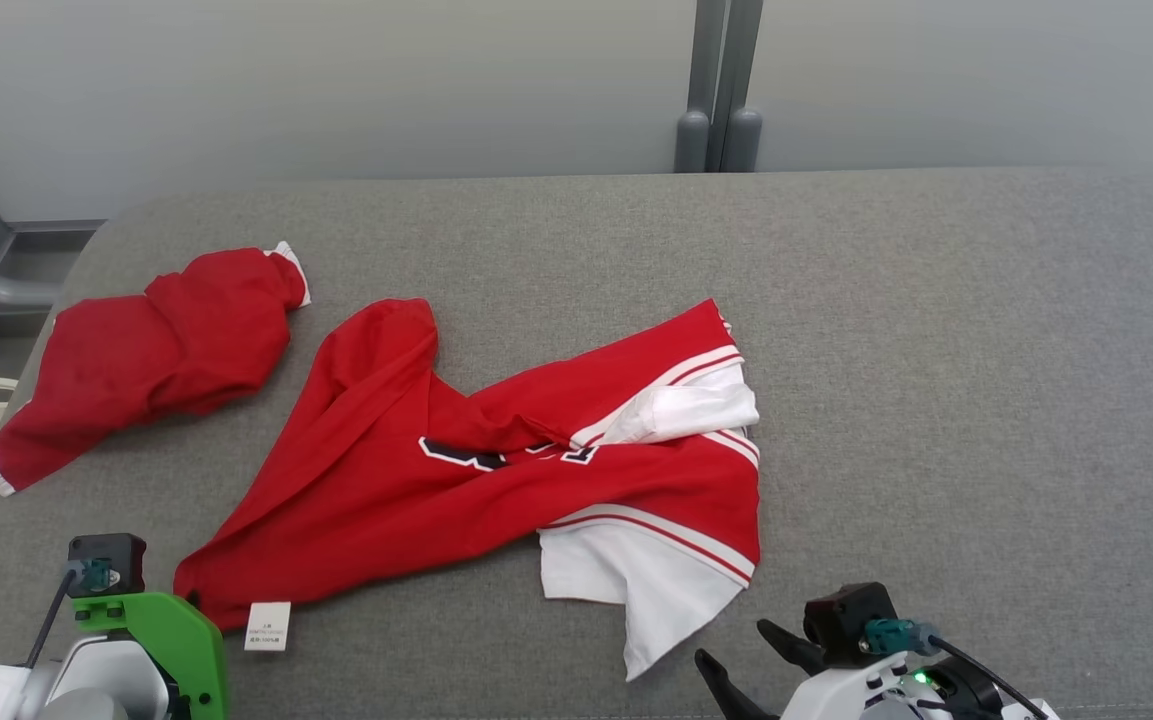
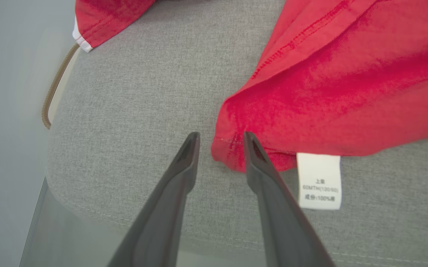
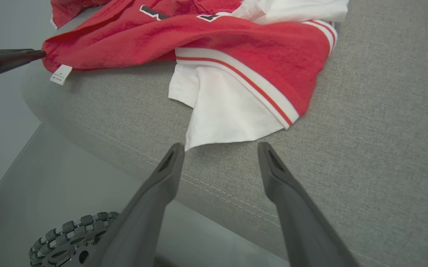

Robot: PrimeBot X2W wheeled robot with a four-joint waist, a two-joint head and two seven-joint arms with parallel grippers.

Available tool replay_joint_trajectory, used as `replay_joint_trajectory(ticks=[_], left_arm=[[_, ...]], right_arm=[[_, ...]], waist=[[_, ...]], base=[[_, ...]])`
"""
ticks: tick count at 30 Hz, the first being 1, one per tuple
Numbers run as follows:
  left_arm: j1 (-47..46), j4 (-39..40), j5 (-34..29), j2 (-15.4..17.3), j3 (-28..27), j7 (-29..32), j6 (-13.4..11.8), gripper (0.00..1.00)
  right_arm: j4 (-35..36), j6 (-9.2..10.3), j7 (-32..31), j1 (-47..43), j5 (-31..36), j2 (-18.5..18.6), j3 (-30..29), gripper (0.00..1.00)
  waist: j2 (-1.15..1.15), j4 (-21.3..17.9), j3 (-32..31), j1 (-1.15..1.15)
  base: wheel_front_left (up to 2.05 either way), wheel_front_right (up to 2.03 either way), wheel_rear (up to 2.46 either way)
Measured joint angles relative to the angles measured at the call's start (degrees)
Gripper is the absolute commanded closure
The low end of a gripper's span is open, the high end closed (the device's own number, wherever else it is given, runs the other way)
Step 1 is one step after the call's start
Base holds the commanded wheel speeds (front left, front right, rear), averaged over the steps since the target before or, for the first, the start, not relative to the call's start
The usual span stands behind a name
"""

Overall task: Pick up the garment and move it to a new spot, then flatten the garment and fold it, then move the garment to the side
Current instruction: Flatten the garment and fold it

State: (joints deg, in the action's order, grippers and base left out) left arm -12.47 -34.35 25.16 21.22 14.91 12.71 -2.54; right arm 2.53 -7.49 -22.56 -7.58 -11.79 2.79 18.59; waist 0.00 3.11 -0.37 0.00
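Near the front edge of the grey woven cushion (image 1: 936, 350) lies the crumpled red-and-white cotton jersey (image 1: 496, 480), its long axis running from near-left to far-right. Its red hem corner (image 2: 232, 148) sits between the left gripper's (image 2: 221, 142) half-spread fingers — not yet pinched. The right gripper (image 3: 221, 148), spread wide and empty, hovers just short of the white flap (image 3: 221, 118).

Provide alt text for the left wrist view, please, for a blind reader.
Left gripper, jaws apart, straddles the corner of a red garment on a grey cushion; a white care label beside it, a second red garment beyond.
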Motion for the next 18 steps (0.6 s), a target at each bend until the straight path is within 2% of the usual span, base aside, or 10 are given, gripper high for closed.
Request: replay_joint_trajectory(ticks=[5, 7, 9, 12, 13, 14, 15, 16, 17, 18], left_arm=[[-1.8, -1.2, 0.1, 0.4, 0.2, 2.0, -0.2, 0.50], [-2.4, -1.3, 0.4, 0.3, 0.4, 2.5, 0.0, 0.29], [-3.0, -1.6, 0.4, 0.2, 0.7, 2.9, 0.1, 0.18], [-3.6, -2.5, 0.5, 0.0, 1.0, 3.7, 0.3, 0.16], [-3.8, -2.7, 0.6, -0.1, 1.1, 3.8, 0.3, 0.24], [-3.9, -2.8, 0.8, -0.1, 1.1, 3.8, 0.3, 0.46], [-4.1, -3.0, 0.9, -0.2, 1.2, 3.8, 0.3, 0.56], [-4.3, -3.1, 0.9, -0.3, 1.3, 3.8, 0.3, 0.82], [-4.6, -3.2, 0.9, -0.4, 1.4, 3.8, 0.5, 1.00], [-4.7, -3.3, 0.9, -0.6, 1.5, 3.5, 0.5, 1.00]], right_arm=[[1.0, 0.00, -0.6, 0.1, 0.9, 0.0, -0.2, 0.00], [1.3, 0.00, -0.7, 0.2, 1.0, 0.0, 0.0, 0.00], [1.4, 0.00, -0.9, 0.4, 1.0, 0.0, 0.2, 0.00], [1.6, 0.00, -1.2, 0.8, 1.1, 0.0, 0.7, 0.00], [1.6, 0.00, -1.3, 0.9, 1.1, 0.0, 0.7, 0.00], [1.6, 0.00, -1.3, 0.9, 1.2, 0.0, 0.8, 0.00], [1.7, 0.00, -1.3, 1.0, 1.3, 0.0, 1.0, 0.00], [1.8, 0.00, -1.4, 1.1, 1.3, 0.0, 1.1, 0.00], [1.9, 0.00, -1.6, 1.2, 1.3, 0.0, 1.3, 0.00], [1.9, 0.00, -1.9, 1.3, 1.3, 0.0, 1.5, 0.00]], waist=[[0.00, 0.1, 1.4, 0.00], [0.00, 0.2, 2.0, 0.00], [0.00, 0.3, 2.4, 0.00], [0.00, 0.5, 3.1, 0.00], [0.00, 0.6, 3.3, 0.00], [0.00, 0.7, 3.5, 0.00], [0.00, 0.8, 3.7, 0.00], [0.00, 0.9, 3.8, 0.00], [0.00, 1.0, 4.0, 0.00], [0.00, 1.1, 4.1, 0.00]], base=[[0.00, 0.00, 0.00], [0.00, 0.00, 0.00], [0.00, 0.00, 0.00], [0.00, 0.00, 0.00], [0.00, 0.00, 0.00], [0.00, 0.00, 0.00], [0.00, 0.00, 0.00], [0.00, 0.00, 0.00], [0.00, 0.00, 0.00], [0.00, 0.00, 0.00]])
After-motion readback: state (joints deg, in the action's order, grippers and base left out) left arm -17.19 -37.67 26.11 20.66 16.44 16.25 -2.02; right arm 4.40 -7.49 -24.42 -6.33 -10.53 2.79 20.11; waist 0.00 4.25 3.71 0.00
